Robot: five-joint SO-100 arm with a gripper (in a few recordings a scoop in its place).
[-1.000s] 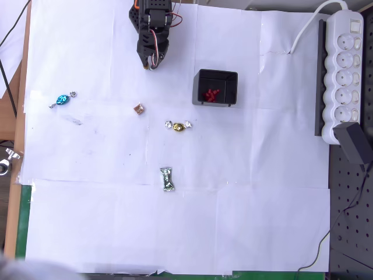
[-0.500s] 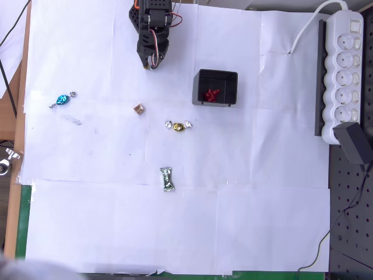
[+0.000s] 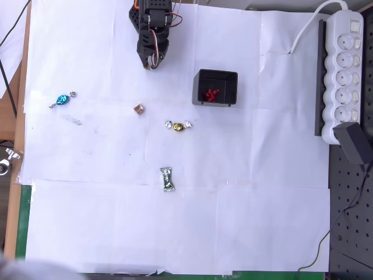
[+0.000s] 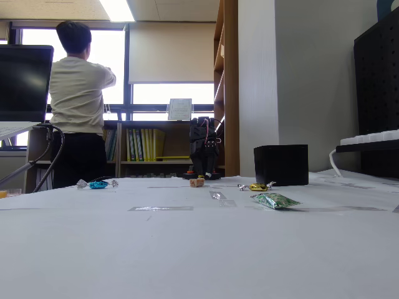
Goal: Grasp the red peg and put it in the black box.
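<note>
The black box (image 3: 217, 73) stands on the white paper right of centre at the back, with several tiny red pegs (image 3: 211, 95) heaped on its floor. In the fixed view the black box (image 4: 281, 165) is a dark cube whose inside is hidden. My gripper (image 3: 151, 64) hangs folded at the arm's base, left of the box and well apart from it, its fingers together with nothing between them. From the fixed view the arm (image 4: 204, 149) stands upright at the far edge of the table.
Wrapped candies lie on the paper: blue (image 3: 61, 100), copper-brown (image 3: 139, 108), gold (image 3: 178, 125), green (image 3: 168, 179). A white power strip (image 3: 345, 70) and black adapter (image 3: 354, 143) sit at the right edge. A person (image 4: 78, 99) stands behind the table.
</note>
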